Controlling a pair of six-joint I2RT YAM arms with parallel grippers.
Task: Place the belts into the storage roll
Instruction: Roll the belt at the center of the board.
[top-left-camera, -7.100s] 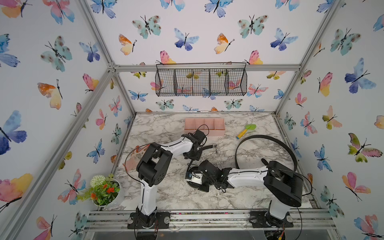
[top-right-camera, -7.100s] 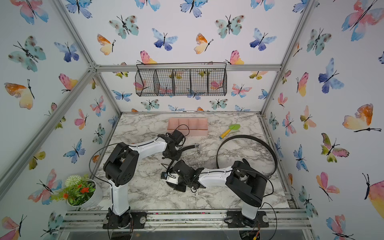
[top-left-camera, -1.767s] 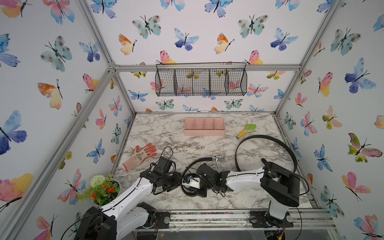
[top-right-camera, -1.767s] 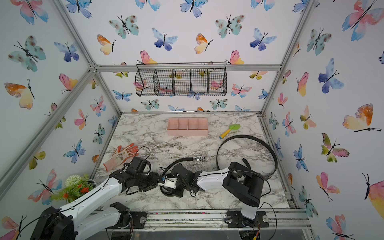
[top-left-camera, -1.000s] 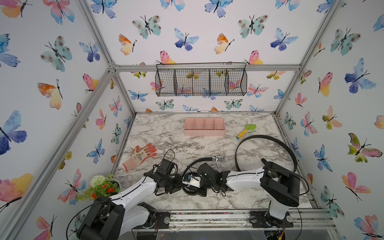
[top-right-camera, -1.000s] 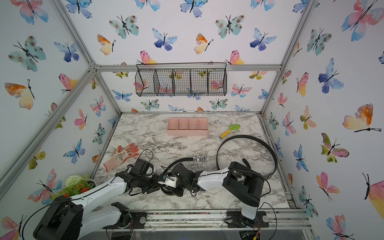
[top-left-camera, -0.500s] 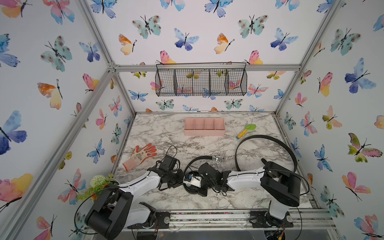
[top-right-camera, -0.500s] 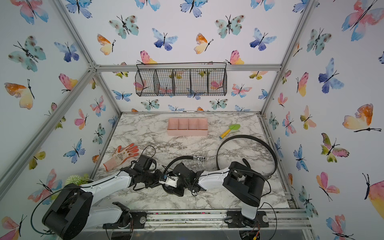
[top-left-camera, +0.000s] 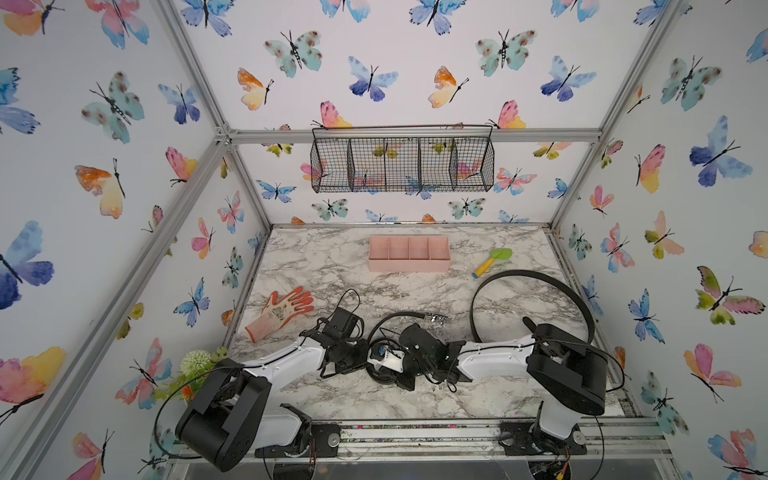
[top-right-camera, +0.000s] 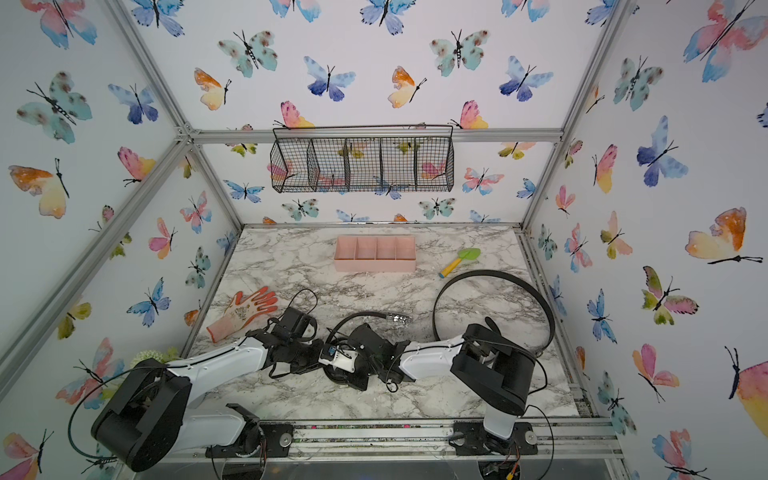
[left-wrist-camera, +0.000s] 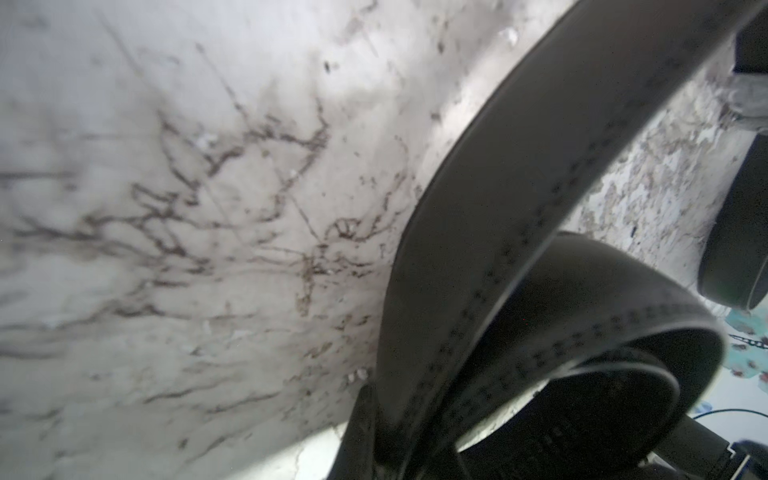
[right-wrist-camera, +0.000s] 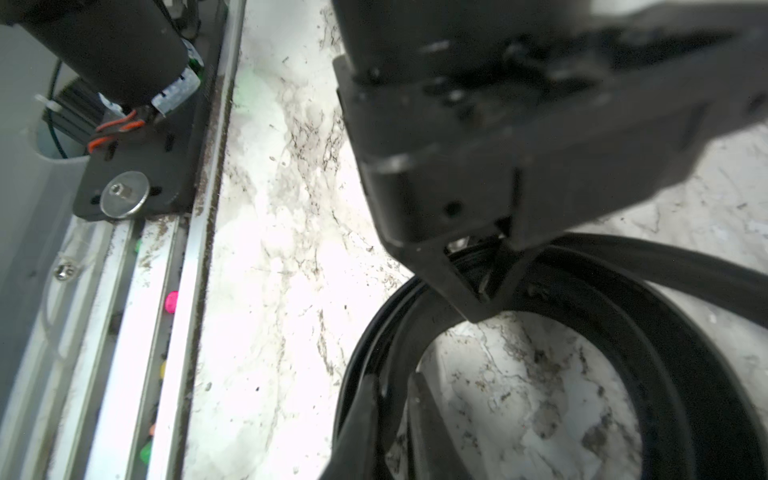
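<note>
Close to the near edge of the marble table (top-left-camera: 316, 266), my left gripper (right-wrist-camera: 482, 284) pinches the wall of the coiled belt (right-wrist-camera: 673, 365). My right gripper (right-wrist-camera: 392, 424) faces it, fingers a little apart, straddling the same coil's edge. The coil's free end curves away to its silver buckle (top-left-camera: 434, 319), which lies flat on the table. The orange glove (top-left-camera: 282, 309) lies off to my left. To my right the second belt (top-left-camera: 536, 279) stands in a wide loop. Beyond it lies a green trowel (top-left-camera: 492, 259). The pink storage roll (top-left-camera: 409, 265) sits well apart near the back wall, no belt in it, below the wire basket (top-left-camera: 401, 166).
</note>
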